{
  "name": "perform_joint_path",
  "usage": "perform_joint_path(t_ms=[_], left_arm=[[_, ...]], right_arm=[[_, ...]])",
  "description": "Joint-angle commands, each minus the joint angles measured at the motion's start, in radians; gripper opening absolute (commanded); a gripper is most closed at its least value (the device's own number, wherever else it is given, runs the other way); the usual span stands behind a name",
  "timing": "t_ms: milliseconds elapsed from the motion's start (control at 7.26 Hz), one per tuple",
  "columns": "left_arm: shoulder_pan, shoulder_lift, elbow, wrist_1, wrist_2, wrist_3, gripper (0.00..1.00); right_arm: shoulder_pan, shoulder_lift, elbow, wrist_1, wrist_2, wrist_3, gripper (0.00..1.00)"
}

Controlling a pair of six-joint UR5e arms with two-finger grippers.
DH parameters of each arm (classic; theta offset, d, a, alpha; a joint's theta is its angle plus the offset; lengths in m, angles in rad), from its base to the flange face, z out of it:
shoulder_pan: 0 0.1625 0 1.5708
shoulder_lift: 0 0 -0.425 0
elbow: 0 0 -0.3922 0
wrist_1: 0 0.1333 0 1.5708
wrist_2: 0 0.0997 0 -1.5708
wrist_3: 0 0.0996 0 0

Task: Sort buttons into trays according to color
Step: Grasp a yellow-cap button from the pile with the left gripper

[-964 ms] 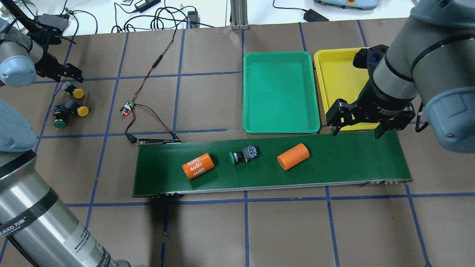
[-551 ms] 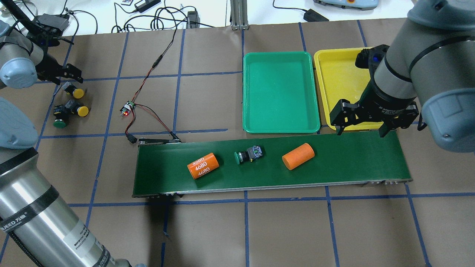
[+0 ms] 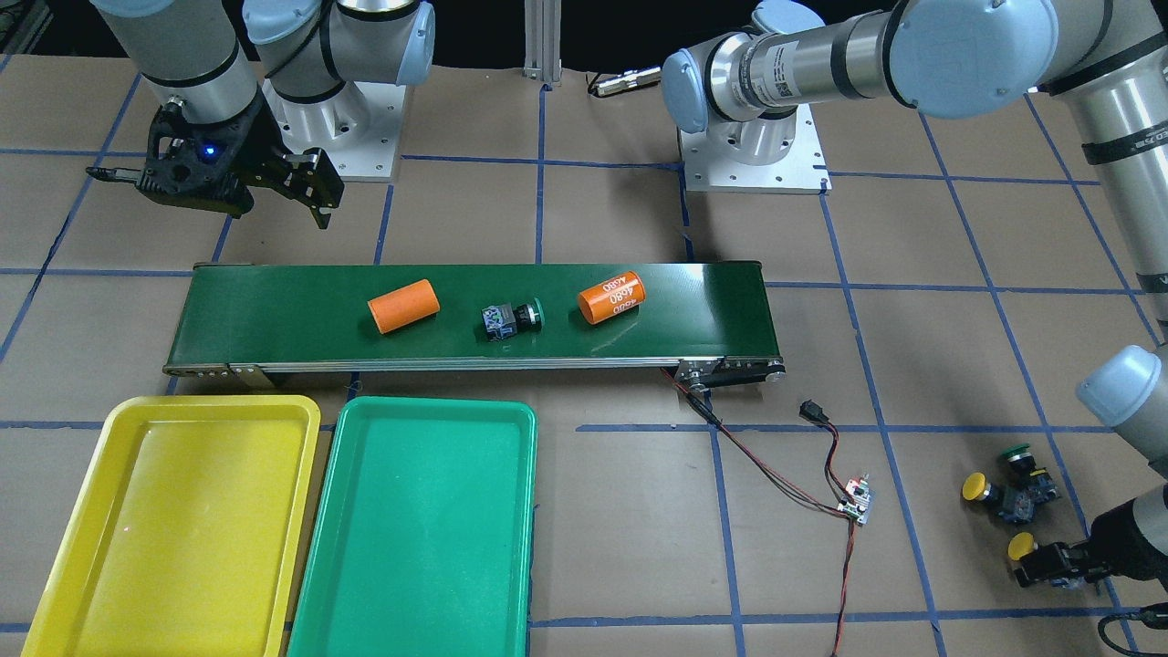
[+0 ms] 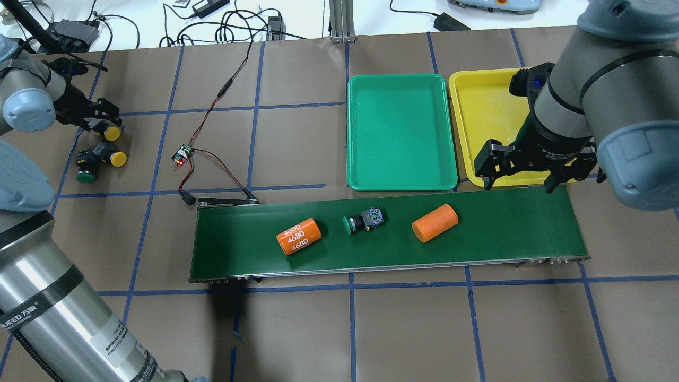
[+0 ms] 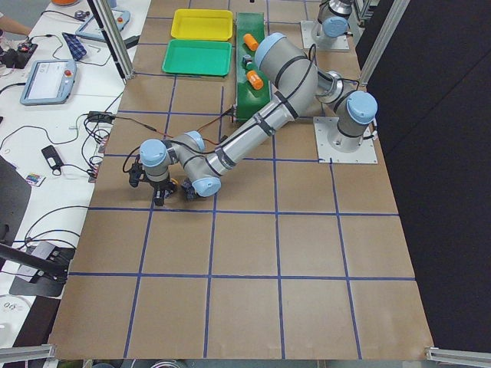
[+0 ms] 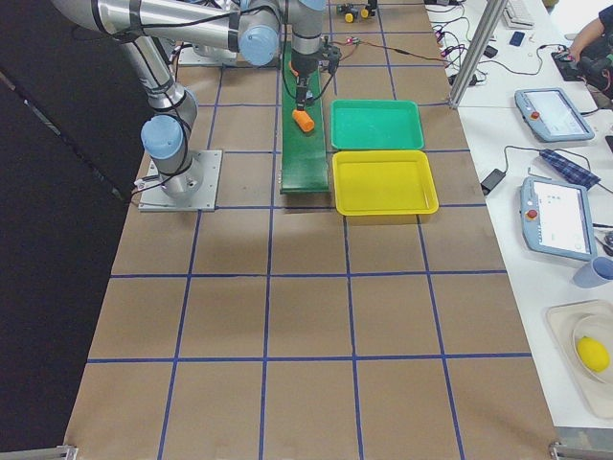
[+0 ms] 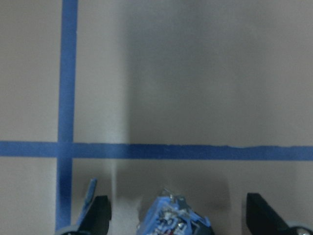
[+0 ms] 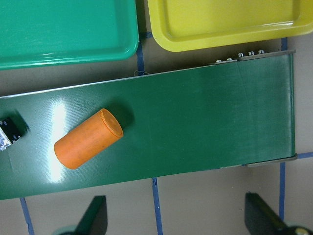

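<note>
Green tray (image 4: 400, 132) and yellow tray (image 4: 485, 122) lie side by side on the brown-papered desk (image 4: 297, 329). Neither tray holds anything, and both sit just beyond the far edge of a long dark-green conveyor belt (image 4: 504, 228).

The right gripper (image 4: 520, 184) hangs above the belt's end by the yellow tray, jaws spread wide and holding nothing. The left gripper (image 4: 98, 122) is low at the desk's far left, away from the belt. Its jaws are also wide and straddle a button without closing on it; the left wrist view shows the grey-blue contact block between the two fingers.

Two orange cylinders lie on their sides on the belt, one printed 4680 (image 4: 298, 236) and one plain (image 4: 435, 223).

Between them lies a green-capped button (image 4: 363, 221), also on its side. The yellow-capped button (image 4: 111, 133) sits between the left jaws. A second yellow button (image 4: 118, 158) and a second green button (image 4: 85, 176) are clustered just beside it on the paper.

A small circuit board (image 4: 180, 156) with red and black wires lies between that cluster and the belt.
</note>
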Motion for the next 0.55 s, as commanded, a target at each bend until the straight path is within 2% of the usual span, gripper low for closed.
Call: perform_joint_path(t_ms=[0, 138, 275, 413], left_arm=[[-0.001, 0.008, -0.029, -0.008, -0.002, -0.020, 0.82], [-0.009, 0.010, -0.027, -0.008, -0.002, -0.022, 0.75], [-0.017, 0.019, -0.022, -0.011, -0.003, -0.020, 0.61], [-0.020, 0.030, -0.022, -0.025, -0.002, -0.022, 0.35]], right_arm=[[-0.002, 0.000, -0.001, 0.000, -0.001, 0.001, 1.00], [-0.002, 0.000, -0.001, 0.000, 0.000, 0.003, 1.00], [-0.002, -0.002, -0.001, 0.000, 0.002, 0.008, 1.00], [-0.001, -0.005, 0.000, 0.009, 0.000, 0.012, 1.00]])
